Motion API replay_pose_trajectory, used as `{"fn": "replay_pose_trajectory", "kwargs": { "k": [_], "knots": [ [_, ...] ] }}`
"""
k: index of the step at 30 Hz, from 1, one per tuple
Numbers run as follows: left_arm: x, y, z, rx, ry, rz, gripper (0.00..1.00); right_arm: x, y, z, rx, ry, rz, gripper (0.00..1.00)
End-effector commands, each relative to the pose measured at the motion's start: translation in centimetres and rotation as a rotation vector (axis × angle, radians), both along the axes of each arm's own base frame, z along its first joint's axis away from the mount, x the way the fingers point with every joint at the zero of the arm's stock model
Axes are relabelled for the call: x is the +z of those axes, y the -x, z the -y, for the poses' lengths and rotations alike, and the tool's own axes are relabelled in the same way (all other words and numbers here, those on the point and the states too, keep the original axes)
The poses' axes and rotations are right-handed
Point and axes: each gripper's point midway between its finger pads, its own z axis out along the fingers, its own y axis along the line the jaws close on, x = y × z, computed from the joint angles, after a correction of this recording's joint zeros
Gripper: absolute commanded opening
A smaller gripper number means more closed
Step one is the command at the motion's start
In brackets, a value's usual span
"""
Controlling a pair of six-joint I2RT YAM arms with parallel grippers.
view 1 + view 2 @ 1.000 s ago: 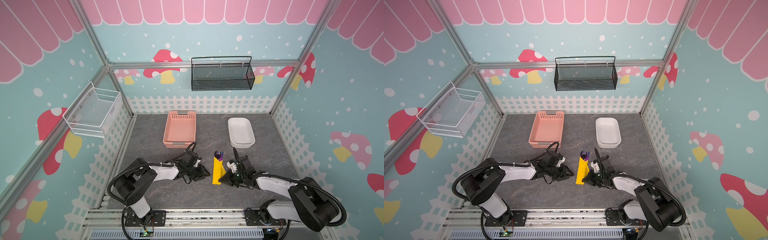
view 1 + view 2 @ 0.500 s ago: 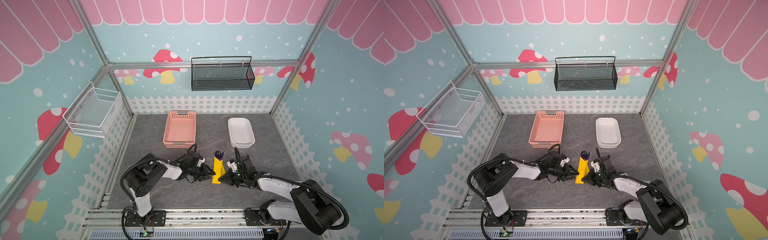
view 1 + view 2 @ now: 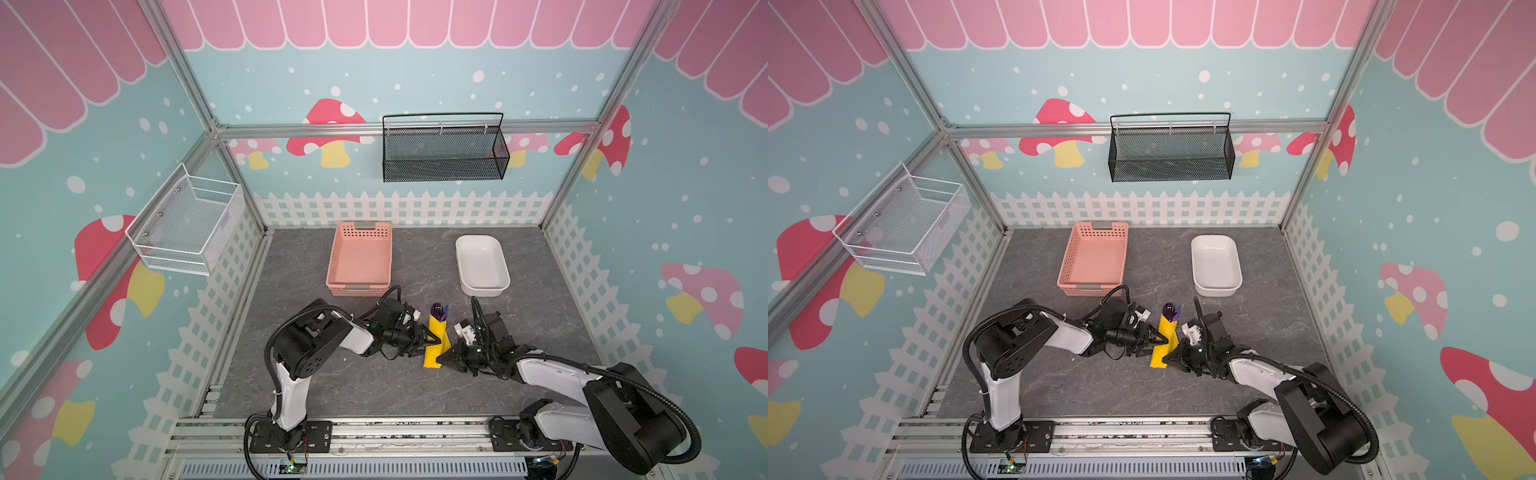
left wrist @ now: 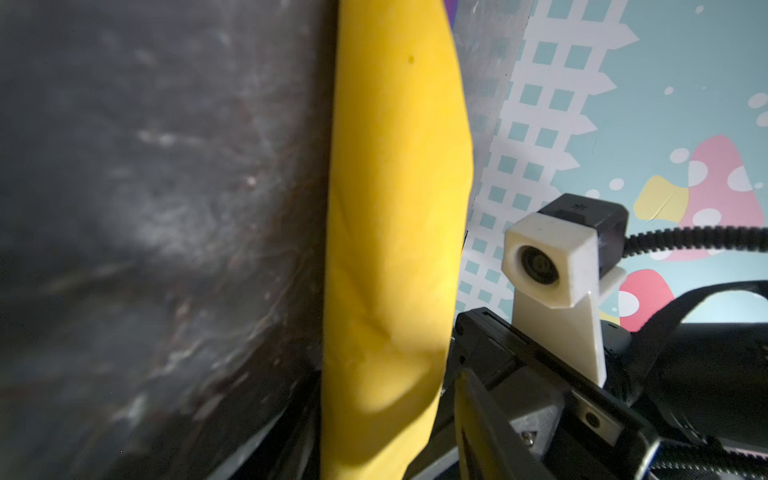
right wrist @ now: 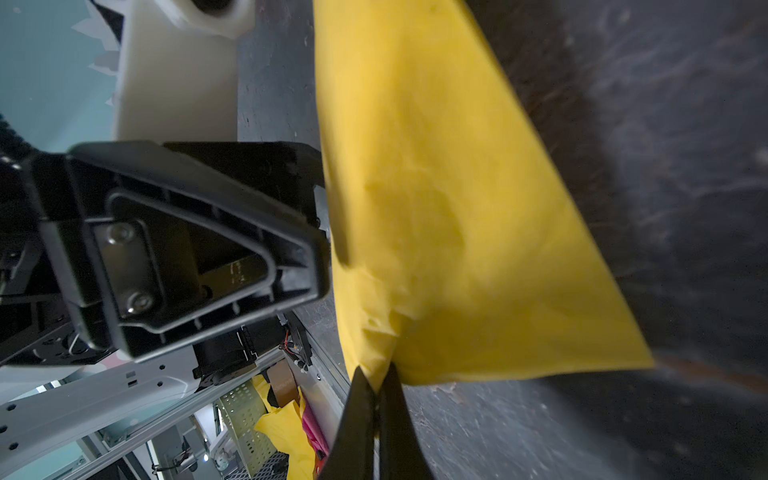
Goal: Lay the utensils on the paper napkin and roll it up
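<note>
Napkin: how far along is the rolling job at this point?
Done: utensils sit inside the paper napkin, already rolled into a tube, purple tips poking from its far end. In hand: right pincer pinches the roll's near corner; left pincer sits against its side. Left, probably: tighten the loose flap, then release.

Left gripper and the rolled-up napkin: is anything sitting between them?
Nothing visible does. In both top views the left gripper sits with open jaws right at the side of the rolled paper napkin. The right gripper, shut on the roll's near corner, comes in from the opposite side and does not block it.
</note>
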Motion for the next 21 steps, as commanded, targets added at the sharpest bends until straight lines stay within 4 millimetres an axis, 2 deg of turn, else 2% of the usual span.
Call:
{"fn": "replay_pose_trajectory", "kwargs": {
  "k": [1,13,21],
  "knots": [
    [-5.3,0.6,-2.0,0.055,-0.155,-0.127,0.52,0.5,0.2,-0.1,-0.006,-0.030,0.001,0.00],
    [-6.6,0.4,-1.4,0.025,-0.144,-0.143,0.51,0.4,0.3,0.0,-0.007,-0.038,0.001,0.00],
    [-6.8,0.1,-1.2,0.024,-0.136,-0.143,0.44,0.5,0.3,0.3,-0.021,-0.041,0.010,0.00]
  ]
}}
